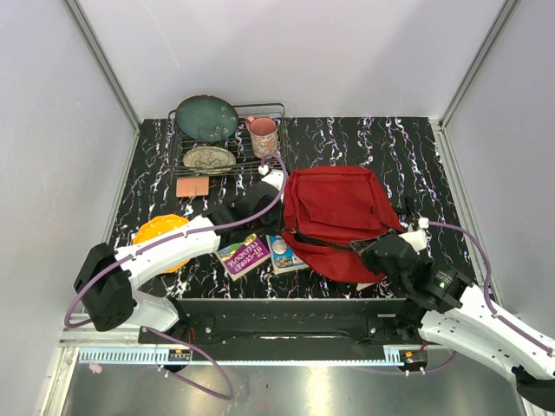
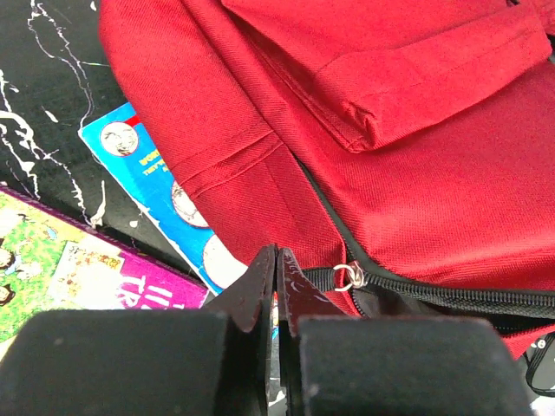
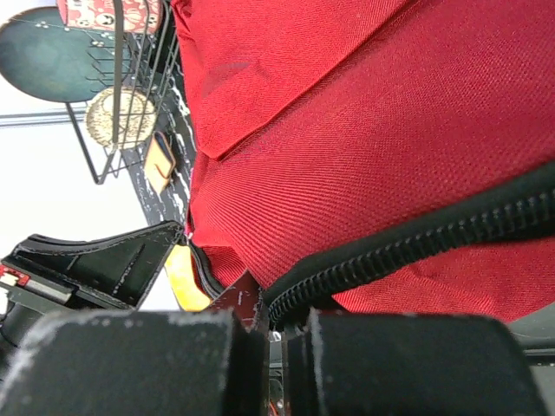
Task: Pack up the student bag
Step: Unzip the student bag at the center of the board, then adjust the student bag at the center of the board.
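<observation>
The dark-red student bag (image 1: 334,212) lies flat in the middle of the table. My left gripper (image 1: 267,204) sits at its left edge. In the left wrist view the left gripper (image 2: 277,258) is shut, its tips against the bag's seam (image 2: 260,191) just left of a metal zip ring (image 2: 349,276); no fabric shows between the tips. My right gripper (image 1: 381,251) is at the bag's near right edge. It (image 3: 276,316) is shut on the black zip (image 3: 416,238), which runs in between its fingers.
A blue book (image 1: 284,251) and a green-and-pink book (image 1: 243,256) lie by the bag's near left side, the blue one partly under it. A wire rack (image 1: 227,143) with two plates and a pink mug (image 1: 263,135) stands at the back left. A yellow plate (image 1: 159,232) lies under the left arm.
</observation>
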Action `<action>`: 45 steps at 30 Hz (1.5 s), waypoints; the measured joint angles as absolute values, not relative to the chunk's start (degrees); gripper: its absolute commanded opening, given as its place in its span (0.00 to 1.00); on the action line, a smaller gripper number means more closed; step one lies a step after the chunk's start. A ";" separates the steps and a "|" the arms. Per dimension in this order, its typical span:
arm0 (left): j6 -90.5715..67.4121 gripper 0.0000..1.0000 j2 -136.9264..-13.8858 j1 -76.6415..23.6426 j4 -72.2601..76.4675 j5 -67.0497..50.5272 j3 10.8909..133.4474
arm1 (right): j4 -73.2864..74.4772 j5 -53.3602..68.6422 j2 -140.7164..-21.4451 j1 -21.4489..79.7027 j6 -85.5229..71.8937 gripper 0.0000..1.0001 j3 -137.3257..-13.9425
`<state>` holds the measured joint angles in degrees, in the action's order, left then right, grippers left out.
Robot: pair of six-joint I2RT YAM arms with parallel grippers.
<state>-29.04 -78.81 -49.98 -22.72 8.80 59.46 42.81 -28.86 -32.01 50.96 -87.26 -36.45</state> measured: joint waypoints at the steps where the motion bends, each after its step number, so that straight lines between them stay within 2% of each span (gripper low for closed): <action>1: -29.02 0.00 -79.13 -49.71 -22.90 8.88 59.46 | 42.83 -28.82 -32.36 50.94 -87.05 0.00 -36.45; 7: -28.75 0.00 -79.24 -48.73 -22.92 9.08 59.46 | 40.93 -28.69 -34.48 50.87 -83.94 0.00 -36.69; 12: -27.62 0.00 -79.99 -46.48 -24.43 10.48 59.68 | 38.81 -28.40 -43.46 50.61 -79.22 0.00 -41.76; 13: -27.46 0.04 -80.36 -45.74 -24.60 10.41 59.68 | 37.95 -28.34 -44.73 50.57 -78.37 0.00 -42.41; 15: -27.09 0.29 -80.66 -44.80 -25.04 9.52 59.79 | 36.53 -28.29 -47.16 50.46 -75.70 0.00 -43.92; 16: -26.68 0.58 -80.62 -44.47 -25.39 8.93 59.79 | 36.36 -28.38 -48.12 50.33 -74.48 0.00 -44.71; 19: -25.17 0.79 -79.50 -43.27 -28.40 8.95 59.72 | 36.16 -29.32 -52.10 48.93 -70.39 0.00 -47.99; 20: -25.04 0.92 -78.65 -42.85 -29.30 9.04 59.70 | 35.51 -29.26 -53.98 48.25 -69.12 0.00 -49.06; 21: -24.88 0.98 -77.45 -42.57 -30.06 9.39 59.70 | 34.68 -29.15 -55.46 47.68 -68.14 0.00 -49.82; 28: -23.83 0.99 -62.63 -42.44 -34.63 12.99 61.93 | 27.31 -23.73 -72.23 41.10 -61.56 0.00 -56.88; 32: -23.79 0.99 -57.30 -42.44 -36.05 14.98 63.29 | 27.00 -22.17 -77.23 38.11 -57.08 0.00 -65.10; 40: -24.69 0.99 -55.40 -42.44 -40.82 15.75 61.49 | 31.27 -20.88 -84.27 23.53 -47.42 0.00 -89.10; 45: -25.23 0.99 -55.27 -42.44 -41.54 15.77 61.23 | 33.45 -23.11 -90.45 21.56 -42.57 0.00 -102.52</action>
<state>-25.23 -55.27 -42.44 -41.54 15.77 61.23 33.45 -23.11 -90.45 21.56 -42.57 -102.52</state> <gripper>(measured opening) 0.988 0.032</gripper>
